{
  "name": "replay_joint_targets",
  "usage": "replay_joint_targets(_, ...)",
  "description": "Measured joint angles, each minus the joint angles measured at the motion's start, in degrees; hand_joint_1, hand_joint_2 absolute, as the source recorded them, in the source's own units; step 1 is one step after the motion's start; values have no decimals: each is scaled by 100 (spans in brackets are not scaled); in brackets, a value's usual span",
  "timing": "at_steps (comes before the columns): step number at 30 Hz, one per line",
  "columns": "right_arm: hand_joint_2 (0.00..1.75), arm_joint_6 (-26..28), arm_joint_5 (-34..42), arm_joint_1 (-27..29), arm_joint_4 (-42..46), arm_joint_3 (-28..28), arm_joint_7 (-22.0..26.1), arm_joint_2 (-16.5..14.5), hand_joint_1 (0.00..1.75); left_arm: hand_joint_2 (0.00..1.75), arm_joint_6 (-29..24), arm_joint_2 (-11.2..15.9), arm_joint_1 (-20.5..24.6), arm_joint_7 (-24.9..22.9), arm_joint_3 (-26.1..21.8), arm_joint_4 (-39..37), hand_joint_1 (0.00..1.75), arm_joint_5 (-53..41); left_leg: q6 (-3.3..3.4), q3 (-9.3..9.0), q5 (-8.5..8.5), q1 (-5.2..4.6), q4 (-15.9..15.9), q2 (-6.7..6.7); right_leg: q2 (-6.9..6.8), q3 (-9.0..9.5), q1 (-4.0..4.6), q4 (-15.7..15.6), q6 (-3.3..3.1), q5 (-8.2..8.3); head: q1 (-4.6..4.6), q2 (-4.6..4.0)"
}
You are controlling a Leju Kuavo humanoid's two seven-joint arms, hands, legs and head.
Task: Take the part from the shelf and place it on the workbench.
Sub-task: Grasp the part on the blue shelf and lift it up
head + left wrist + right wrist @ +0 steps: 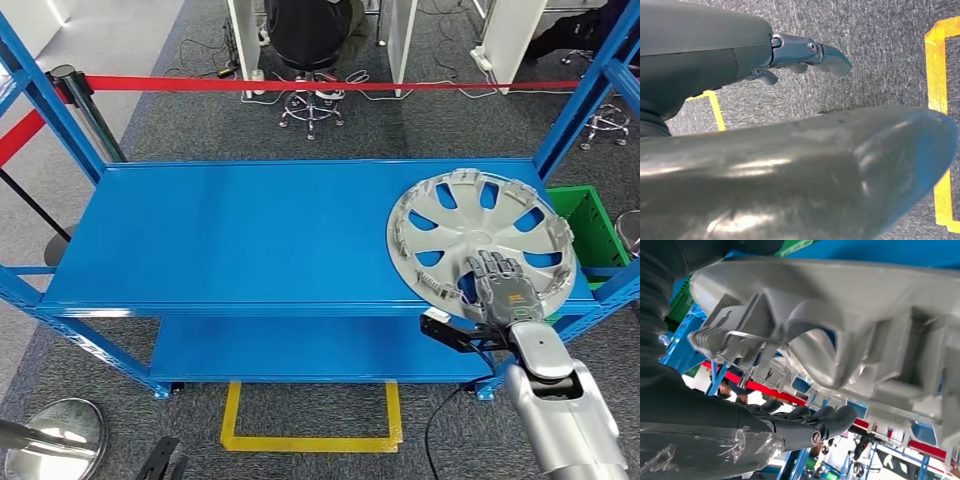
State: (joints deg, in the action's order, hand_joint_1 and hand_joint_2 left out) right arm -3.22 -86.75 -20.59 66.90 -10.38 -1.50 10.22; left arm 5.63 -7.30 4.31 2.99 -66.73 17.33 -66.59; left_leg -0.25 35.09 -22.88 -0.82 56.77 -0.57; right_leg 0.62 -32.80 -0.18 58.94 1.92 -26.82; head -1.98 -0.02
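Right hand [504, 290] fingers lie over hubcap [468, 230] near rim, grip unconfirmed; overhanging shelf [226, 240] edge, could tip off.

The right hand [504, 290] covers part of the hubcap's [468, 225] near rim. A seated person [306, 30] is cut off at the top edge.
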Motion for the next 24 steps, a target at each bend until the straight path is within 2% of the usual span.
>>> replay_joint_targets(12, 175, 163, -122, -409, -929, 46, -188, -100, 0, 0, -4, 1, -1, -107, -2, -19, 0, -40, 1, 1, 1, -1, 0, 0, 0, 0, -1, -1, 0, 2, -1, 0)
replay_joint_targets(16, 175, 196, -242, -528, -1137, 87, -237, -108, 175, 0, -34, 2, -1, -98, -8, -20, 0, -40, 3, 0, 2, -1, 0, 0, 0, 0, -1, -1, -1, 3, -1, 0)
replay_joint_targets(24, 175, 237, -302, -594, -1260, 111, -277, -110, 175, 0, -67, 0, 1, -96, -43, -22, 0, -38, 4, -1, 4, -1, 0, 3, 8, 0, -1, -2, -1, 11, -1, 0)
